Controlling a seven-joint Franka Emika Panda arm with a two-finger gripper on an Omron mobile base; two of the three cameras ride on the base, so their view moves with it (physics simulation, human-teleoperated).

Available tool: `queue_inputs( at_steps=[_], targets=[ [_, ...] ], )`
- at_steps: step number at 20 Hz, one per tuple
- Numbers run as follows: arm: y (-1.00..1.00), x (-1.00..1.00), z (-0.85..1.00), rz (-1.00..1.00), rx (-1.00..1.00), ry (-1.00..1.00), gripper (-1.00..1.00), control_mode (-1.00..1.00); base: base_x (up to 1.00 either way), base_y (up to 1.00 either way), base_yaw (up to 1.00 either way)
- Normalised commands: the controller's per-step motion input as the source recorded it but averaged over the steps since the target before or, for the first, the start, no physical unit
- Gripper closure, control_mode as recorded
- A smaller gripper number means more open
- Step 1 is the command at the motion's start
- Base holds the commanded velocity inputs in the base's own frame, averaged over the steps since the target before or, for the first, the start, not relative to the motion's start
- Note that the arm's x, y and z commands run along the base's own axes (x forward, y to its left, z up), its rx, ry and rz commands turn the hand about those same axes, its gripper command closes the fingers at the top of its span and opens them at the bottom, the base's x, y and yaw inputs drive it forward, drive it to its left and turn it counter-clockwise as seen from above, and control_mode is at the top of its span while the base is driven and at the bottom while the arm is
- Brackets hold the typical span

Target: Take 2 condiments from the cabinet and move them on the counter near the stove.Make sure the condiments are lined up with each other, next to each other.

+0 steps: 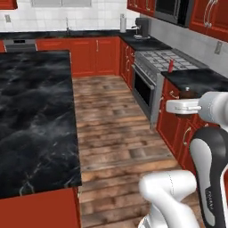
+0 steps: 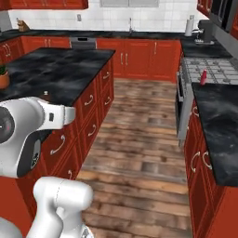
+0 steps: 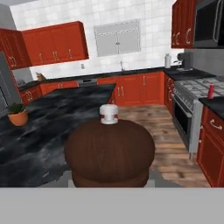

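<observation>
While the arm (image 1: 209,133) hangs over the wooden floor (image 1: 116,120) between island (image 1: 31,111) and stove (image 1: 167,60), the hand view has a squat dark-brown shaker (image 3: 109,153) looming right up close. The claw looks clenched on it, though the fingertips are hidden behind its round top. The red bottle (image 1: 170,66) stands upright on the black counter (image 1: 196,79) just beside the stove.

Wood plank floor (image 1: 120,133), white-tiled wall (image 3: 148,43)
</observation>
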Motion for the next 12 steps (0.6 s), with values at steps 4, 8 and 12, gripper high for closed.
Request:
queue_inputs(
  at_steps=[4, 8, 12],
  targets=[
    [0.00, 0.00, 0.00, 0.00, 0.00, 0.00, 1.00, 1.00, 1.00, -0.31, 0.02],
    [0.00, 0.00, 0.00, 0.00, 0.00, 0.00, 1.00, 1.00, 1.00, -0.75, 0.00],
    [0.00, 0.00, 0.00, 0.00, 0.00, 0.00, 1.00, 1.00, 1.00, -0.74, 0.00]
  ],
)
